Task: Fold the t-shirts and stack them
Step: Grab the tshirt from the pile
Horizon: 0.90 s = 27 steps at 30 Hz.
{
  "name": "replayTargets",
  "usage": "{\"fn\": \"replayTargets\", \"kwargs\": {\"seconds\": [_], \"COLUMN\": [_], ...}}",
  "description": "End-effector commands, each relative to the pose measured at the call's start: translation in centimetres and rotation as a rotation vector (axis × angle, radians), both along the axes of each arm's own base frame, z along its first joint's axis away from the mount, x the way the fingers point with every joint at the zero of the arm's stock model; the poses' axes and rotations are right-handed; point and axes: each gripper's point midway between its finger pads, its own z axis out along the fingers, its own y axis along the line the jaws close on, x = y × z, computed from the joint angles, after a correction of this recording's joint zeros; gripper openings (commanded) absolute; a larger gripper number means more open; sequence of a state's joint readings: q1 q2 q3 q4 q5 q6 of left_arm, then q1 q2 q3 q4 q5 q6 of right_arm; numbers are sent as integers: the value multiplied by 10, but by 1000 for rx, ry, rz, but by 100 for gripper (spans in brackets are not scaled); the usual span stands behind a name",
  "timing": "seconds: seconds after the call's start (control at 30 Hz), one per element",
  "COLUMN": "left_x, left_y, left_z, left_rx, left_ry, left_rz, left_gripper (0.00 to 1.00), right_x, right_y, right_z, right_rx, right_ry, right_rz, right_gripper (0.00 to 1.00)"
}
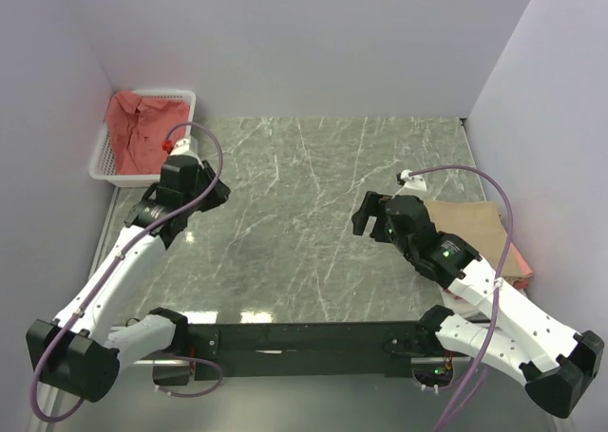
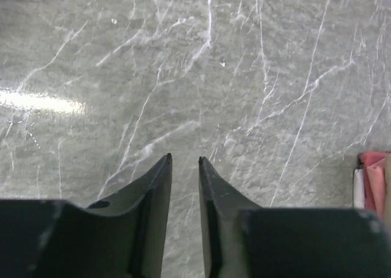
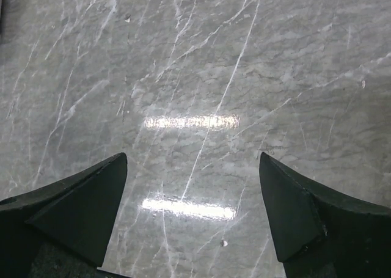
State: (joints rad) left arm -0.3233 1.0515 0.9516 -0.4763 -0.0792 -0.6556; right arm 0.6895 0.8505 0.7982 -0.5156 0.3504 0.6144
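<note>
While both arms are reaching out over the grey marbled table (image 1: pixel 304 157), the large salmon-red t-shirt (image 1: pixel 138 128) is lying crumpled inside the white mesh basket (image 1: pixel 104 172) at the far left corner, spilling up against the basket's far rim. The folded tan t-shirt (image 1: pixel 467 225) is resting on the right side of the table, partly hidden behind the right arm, with the folded pink t-shirt (image 1: pixel 519 263) peeking out beneath it at the near right edge. The left arm is stretching toward the far left, with its wrist just beside the basket. In the left wrist view the left end effector (image 2: pixel 184 160) is hanging over bare table, its fingers drawn almost together with only a thin slit between them, gripping nothing. At the right edge of that view, a sliver of folded pink, red and white cloth is showing. The right end effector (image 3: pixel 192 162) is hovering over bare table just left of the folded pile, its fingers spread wide apart and holding nothing.
</note>
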Motion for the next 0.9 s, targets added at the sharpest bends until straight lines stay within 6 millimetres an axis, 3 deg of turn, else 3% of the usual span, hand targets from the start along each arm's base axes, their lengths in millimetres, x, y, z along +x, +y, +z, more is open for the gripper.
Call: {"fn": "replayTargets", "kwargs": {"seconds": [0.0,0.07,0.13,0.17,0.2,0.27,0.3,0.33,0.4,0.47,0.5,0.53,0.57,0.6,0.63,0.7,0.73,0.77,0.8,0.83,0.87], "left_x": [22,34,47,56,65,80,90,101,118,136,146,154,174,174,182,194,201,210,215,222,228], "left_y": [5,13,24,28,39,49,63,69,94,112,127,142,177,177,186,207,214,218,225,229,235], "left_z": [35,34,49,45,58,55,63,54,60,42,49,28,24,24,4,2,-18,-12,-18,-36,-33], "left_rx": [-15,-7,-21,-20,-21,-24,-24,-24,-29,-17,-19,4,14,14,28,33,42,34,36,54,62], "left_ry": [-77,-57,-69,-48,-69,-48,-70,-45,-55,-11,-24,35,46,46,87,87,129,118,126,159,153], "left_rz": [48,91,139,160,207,257,309,341,419,481,518,550,628,629,648,692,706,708,718,716,729], "left_gripper": [31,40,44,50,58,61,61,64,68,71,71,71,72,72,72,71,71,71,70,70,71], "right_x": [9,10,10,9,9,8,8,7,7,4,3,3,1,0,0,-2,-2,-3,-4,-3,-3], "right_y": [1,0,3,5,7,9,9,8,9,11,11,12,12,11,11,11,11,11,12,13,13], "right_z": [29,27,27,27,26,27,28,27,28,26,26,28,28,28,30,34,34,32,32,32,32], "right_rx": [17,6,14,21,21,25,25,19,16,19,20,27,32,30,36,46,49,46,50,51,49], "right_ry": [-84,-77,-79,-82,-83,-84,-85,-79,-74,-62,-62,-68,-70,-67,-74,-85,-87,-86,-85,-86,-83], "right_rz": [-5,-12,2,12,26,41,40,40,43,63,66,70,77,77,79,83,84,87,95,97,98], "right_gripper": [95,94,95,95,95,95,95,95,95,95,95,95,95,95,95,95,95,95,95,95,95]}}
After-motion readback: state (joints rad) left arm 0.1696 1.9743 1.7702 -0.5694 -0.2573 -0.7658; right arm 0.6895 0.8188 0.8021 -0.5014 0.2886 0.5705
